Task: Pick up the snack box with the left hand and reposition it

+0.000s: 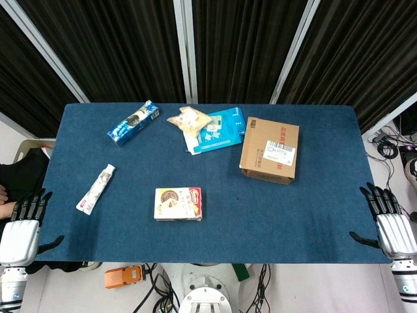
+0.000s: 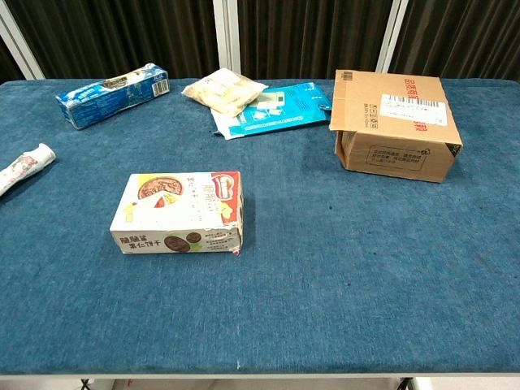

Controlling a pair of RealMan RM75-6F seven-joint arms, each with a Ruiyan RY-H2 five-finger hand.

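The left hand [image 1: 21,228] and right hand [image 1: 391,222] are hanging off the near corners of the blue table [image 1: 293,215], fingers spread wide and holding nothing. The snack box [image 2: 180,213] is lying flat on the near middle of the cloth, well apart from both hands; it is the landmark here. Left of the box, a slim white tube-like packet [image 1: 96,189] is lying at a slant. Beyond the box to the right, a cardboard carton [image 2: 394,122] is sitting. Farther behind the box, a teal pouch [image 2: 276,110] is lying under a pale snack bag [image 2: 221,89], and a blue-and-white box [image 2: 110,94] is lying far left. Judging by this, nothing is underway yet: reach, grasp, lift and repositioning all remain.
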